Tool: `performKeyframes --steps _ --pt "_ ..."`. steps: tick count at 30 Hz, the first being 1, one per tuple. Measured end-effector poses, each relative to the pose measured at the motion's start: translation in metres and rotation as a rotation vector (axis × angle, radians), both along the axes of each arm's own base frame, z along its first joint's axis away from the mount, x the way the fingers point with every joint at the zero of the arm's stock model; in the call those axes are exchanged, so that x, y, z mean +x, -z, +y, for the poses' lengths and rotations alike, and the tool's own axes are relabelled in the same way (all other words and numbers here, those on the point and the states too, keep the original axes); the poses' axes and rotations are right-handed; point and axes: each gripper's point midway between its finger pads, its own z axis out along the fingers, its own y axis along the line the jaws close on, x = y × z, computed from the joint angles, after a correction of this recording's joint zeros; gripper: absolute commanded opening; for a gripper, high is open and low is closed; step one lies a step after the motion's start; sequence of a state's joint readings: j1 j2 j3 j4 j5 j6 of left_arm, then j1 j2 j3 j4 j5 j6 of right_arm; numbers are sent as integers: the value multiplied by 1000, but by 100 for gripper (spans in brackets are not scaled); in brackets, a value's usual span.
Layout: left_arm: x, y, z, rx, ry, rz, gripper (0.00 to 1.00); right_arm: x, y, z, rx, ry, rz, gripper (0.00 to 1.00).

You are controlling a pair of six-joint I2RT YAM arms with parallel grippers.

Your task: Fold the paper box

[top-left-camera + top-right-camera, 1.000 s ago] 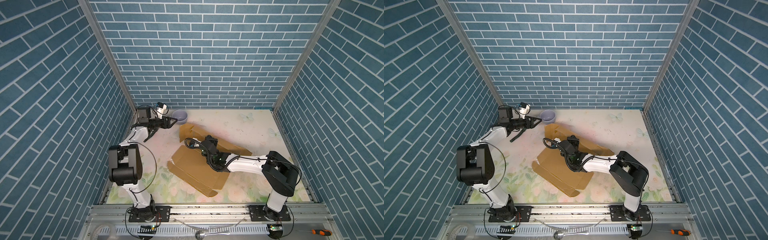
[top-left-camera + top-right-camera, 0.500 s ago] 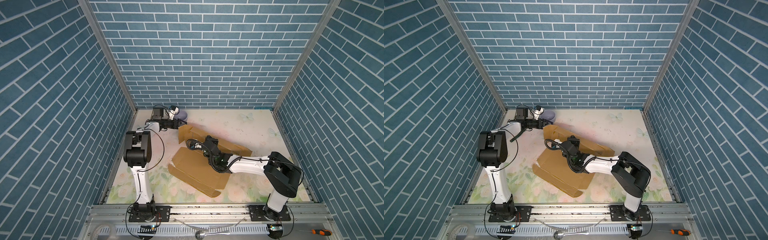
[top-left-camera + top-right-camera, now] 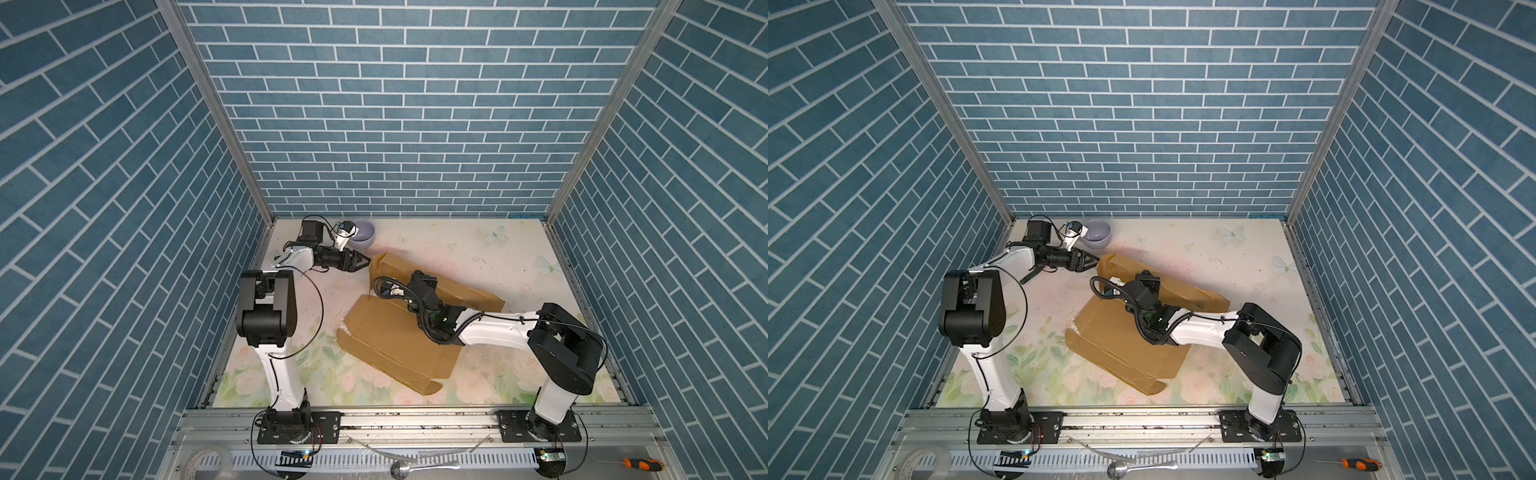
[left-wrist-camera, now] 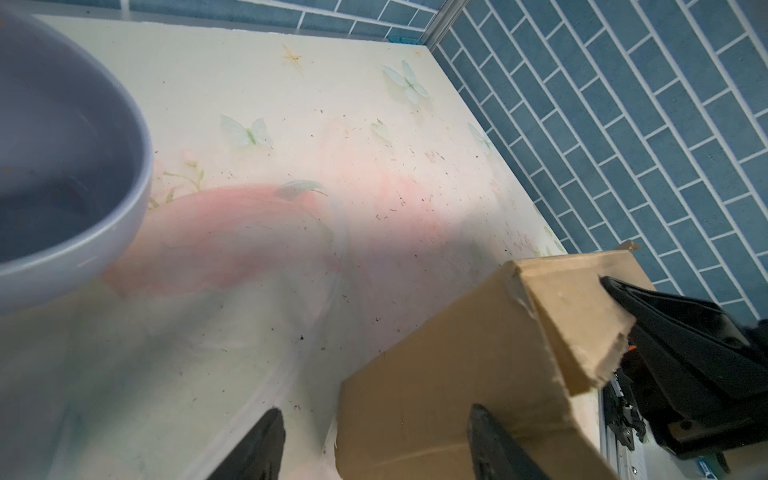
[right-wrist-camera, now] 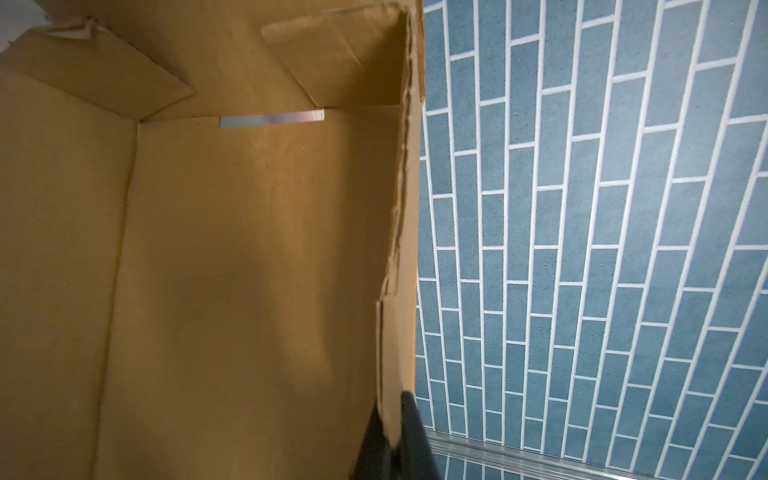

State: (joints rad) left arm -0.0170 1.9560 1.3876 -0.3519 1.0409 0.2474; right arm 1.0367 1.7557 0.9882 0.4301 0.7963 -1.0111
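Right now I am seeing the paper box (image 3: 395,336) lying in the middle of the counter (image 3: 478,257), its big panel lying flat and its far wall standing up. My right fingers (image 5: 413,440) are reaching in from the right and pinching together on the edge of that raised wall. My left fingers (image 4: 262,440) are standing apart at the wall's left end, with its corner showing between them in the left wrist view; whether they are touching cardboard I cannot tell. A lilac cup (image 3: 362,232) is sitting just behind them, apart from the box.
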Motion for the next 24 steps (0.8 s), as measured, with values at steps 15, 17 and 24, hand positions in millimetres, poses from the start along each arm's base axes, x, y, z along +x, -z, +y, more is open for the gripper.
performKeyframes --steps 15,17,24 --pt "-33 17 -16 44 61 38 74 0 0 0 -2 0 2 0" --pt "-35 19 -20 50 69 40 73 1 0 0 -2 0 3 0" --pt "-33 20 -34 73 71 21 64 1 0 0 -3 3 11 0"
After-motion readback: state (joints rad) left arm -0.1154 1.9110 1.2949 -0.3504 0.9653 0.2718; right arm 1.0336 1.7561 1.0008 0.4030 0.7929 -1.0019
